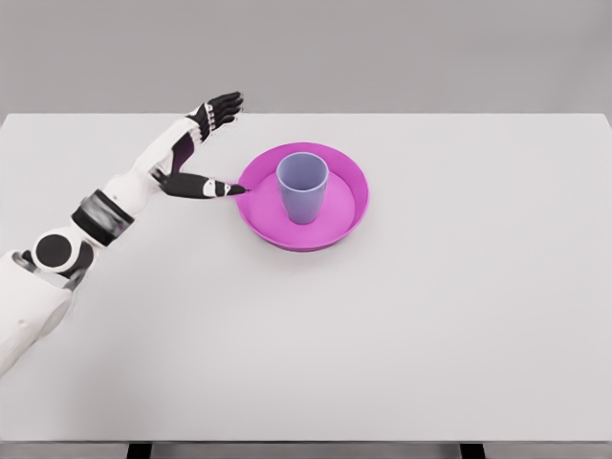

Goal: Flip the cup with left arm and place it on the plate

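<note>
A lavender-blue cup [303, 186] stands upright, mouth up, in the middle of the magenta plate [344, 222]. My left hand [212, 143] is to the left of the plate, above the table, open with fingers spread. Its thumb [203, 185] reaches right and its tip nearly touches the plate's left rim; the other fingers [222, 107] point up and away toward the table's far edge. The hand holds nothing and is apart from the cup. My right arm is out of view.
A white table [459, 316] fills the view; its far edge runs along the top and its near edge along the bottom. My left forearm [115, 206] crosses the table's left side.
</note>
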Robot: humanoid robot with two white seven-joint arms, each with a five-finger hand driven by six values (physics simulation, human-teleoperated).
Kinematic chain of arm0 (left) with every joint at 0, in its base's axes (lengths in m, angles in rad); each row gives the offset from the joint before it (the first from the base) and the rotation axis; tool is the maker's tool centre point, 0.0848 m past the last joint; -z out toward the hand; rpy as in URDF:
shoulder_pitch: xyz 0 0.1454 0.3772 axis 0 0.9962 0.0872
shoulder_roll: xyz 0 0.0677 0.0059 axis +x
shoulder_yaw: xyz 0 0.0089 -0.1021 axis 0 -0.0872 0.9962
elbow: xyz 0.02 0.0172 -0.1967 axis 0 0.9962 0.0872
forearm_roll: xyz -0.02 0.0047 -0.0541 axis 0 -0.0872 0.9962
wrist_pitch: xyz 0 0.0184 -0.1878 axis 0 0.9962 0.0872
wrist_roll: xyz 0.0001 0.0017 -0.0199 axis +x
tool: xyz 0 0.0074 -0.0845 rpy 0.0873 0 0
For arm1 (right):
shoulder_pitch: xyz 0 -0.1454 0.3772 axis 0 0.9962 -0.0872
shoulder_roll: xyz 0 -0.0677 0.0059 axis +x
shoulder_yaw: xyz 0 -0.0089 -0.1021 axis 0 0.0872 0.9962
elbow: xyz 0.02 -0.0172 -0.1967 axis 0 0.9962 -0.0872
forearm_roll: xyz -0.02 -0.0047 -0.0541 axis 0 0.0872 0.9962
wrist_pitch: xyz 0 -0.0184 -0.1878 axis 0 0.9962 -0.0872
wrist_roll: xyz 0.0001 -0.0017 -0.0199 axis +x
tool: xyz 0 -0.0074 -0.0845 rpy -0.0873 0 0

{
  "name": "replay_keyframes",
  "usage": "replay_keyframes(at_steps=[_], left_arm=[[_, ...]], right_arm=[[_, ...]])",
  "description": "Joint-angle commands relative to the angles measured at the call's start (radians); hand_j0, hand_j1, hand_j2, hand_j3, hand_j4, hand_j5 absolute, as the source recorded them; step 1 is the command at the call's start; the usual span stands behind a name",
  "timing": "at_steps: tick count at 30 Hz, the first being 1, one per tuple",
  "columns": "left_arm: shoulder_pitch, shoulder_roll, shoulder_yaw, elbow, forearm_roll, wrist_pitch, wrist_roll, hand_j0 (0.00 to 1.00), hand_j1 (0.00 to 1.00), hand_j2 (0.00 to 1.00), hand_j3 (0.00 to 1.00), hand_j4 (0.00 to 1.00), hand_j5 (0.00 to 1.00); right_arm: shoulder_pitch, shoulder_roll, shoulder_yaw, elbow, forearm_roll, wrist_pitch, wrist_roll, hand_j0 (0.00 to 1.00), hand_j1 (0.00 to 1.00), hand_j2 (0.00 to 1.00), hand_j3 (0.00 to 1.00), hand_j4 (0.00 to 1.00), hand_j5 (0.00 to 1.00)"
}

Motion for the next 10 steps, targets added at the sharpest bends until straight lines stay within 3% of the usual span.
replay_keyframes(at_steps=[1,4,10], left_arm=[[0.002,0.188,-0.005,-0.094,-0.054,-0.068,0.003,1.00,1.00,1.00,1.00,1.00,1.00],[0.057,0.331,-0.010,-0.141,-0.059,-0.131,0.004,1.00,1.00,1.00,1.00,1.00,1.00],[0.071,0.417,-0.007,-0.165,-0.105,-0.131,0.003,1.00,1.00,1.00,1.00,1.00,1.00]], right_arm=[[0.000,0.000,0.000,0.000,0.000,0.000,0.000,1.00,1.00,1.00,1.00,1.00,1.00],[0.000,0.000,0.000,0.000,0.000,0.000,0.000,1.00,1.00,1.00,1.00,1.00,1.00],[0.000,0.000,0.000,0.000,0.000,0.000,0.000,1.00,1.00,1.00,1.00,1.00,1.00]])
